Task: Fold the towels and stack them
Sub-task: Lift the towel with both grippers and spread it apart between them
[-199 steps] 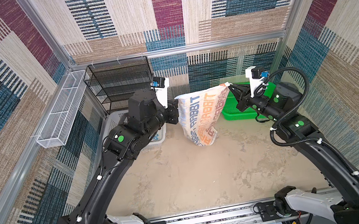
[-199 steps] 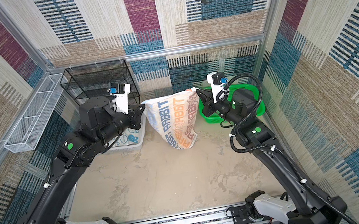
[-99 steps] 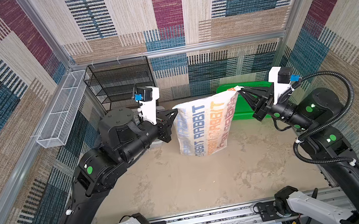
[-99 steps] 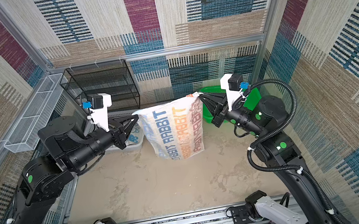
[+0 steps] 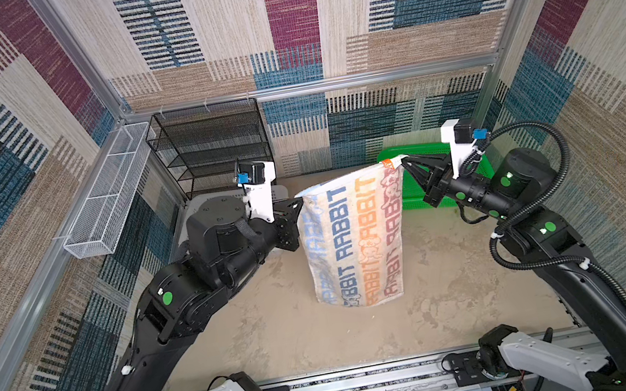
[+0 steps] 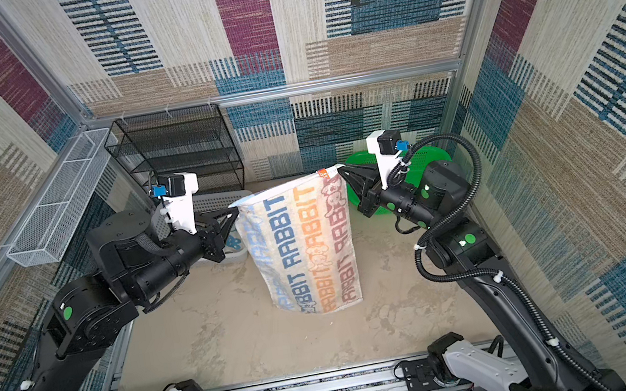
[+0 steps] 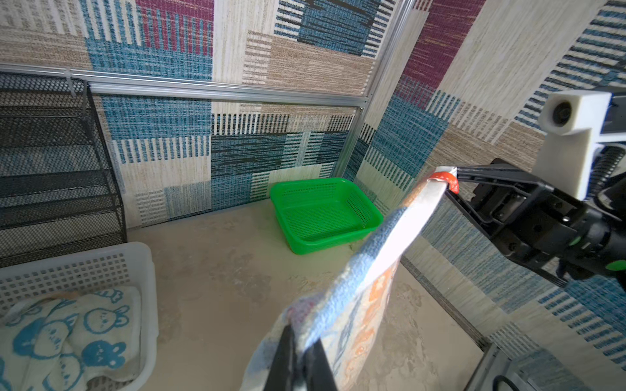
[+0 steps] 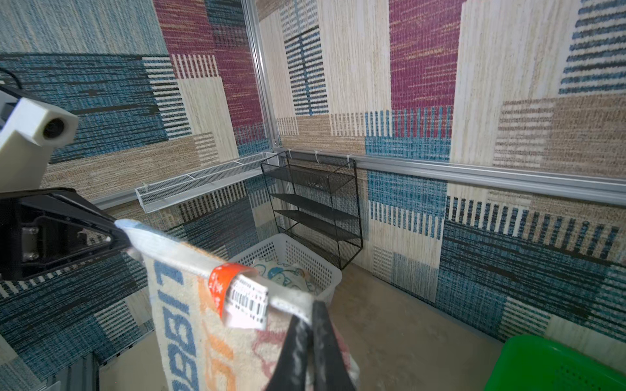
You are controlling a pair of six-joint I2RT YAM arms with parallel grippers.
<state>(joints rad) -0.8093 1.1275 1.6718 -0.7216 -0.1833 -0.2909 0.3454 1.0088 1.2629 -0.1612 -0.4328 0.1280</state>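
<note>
Striped towel (blue/orange/brown bands, "RABBIT" lettering) hangs spread flat btwn both arms, above mid counter. L pincer is clamped tight on the towel's top corner on the left side. R pincer is clamped tight on the opposite top corner, just beside the orange-and-white tag w/ barcode. Top edge taut, slopes up toward the R side. Lettering faces both top views. Lower edge hangs low; contact w/ counter: cannot tell. White basket at far left behind the L arm holds a rabbit-face towel, crumpled. Green basket at far right, behind the R pincer. Black wire rack at back wall, near white basket.
</note>
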